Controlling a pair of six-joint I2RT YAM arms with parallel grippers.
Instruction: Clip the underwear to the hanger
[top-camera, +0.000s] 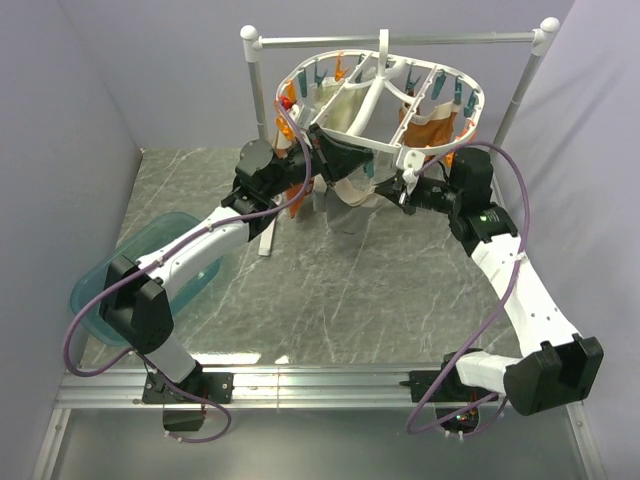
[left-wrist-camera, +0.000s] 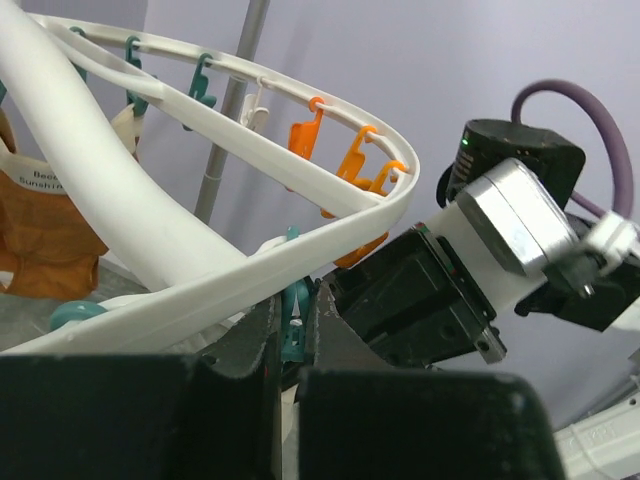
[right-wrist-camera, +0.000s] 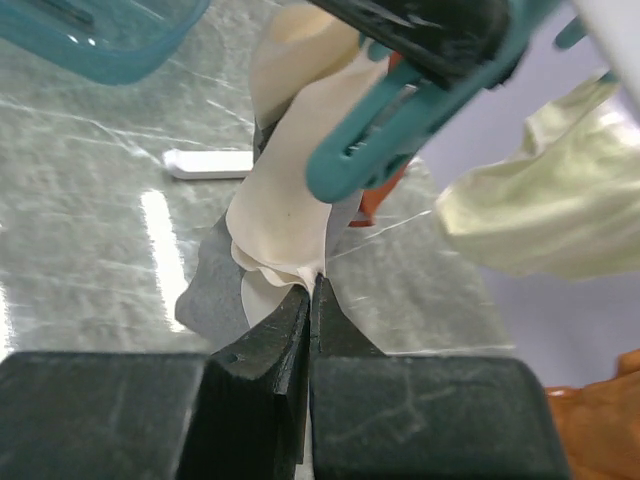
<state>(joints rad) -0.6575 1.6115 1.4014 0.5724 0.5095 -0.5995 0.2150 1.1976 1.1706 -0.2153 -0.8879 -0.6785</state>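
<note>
The white oval hanger hangs from the rail, with orange and teal pegs round its rim. Under its front rim hangs the cream-beige underwear, its grey part low. My right gripper is shut on its edge; in the right wrist view the jaws pinch the cream cloth. My left gripper reaches up to the front rim. In the left wrist view its jaws are shut on a teal peg below the rim. That peg stands just above the cloth.
A silver rail stand with white knobs carries the hanger. Rust-orange garments and a cream garment hang from other pegs. A teal bin sits at the left on the marble table. Pale lilac walls close in on both sides.
</note>
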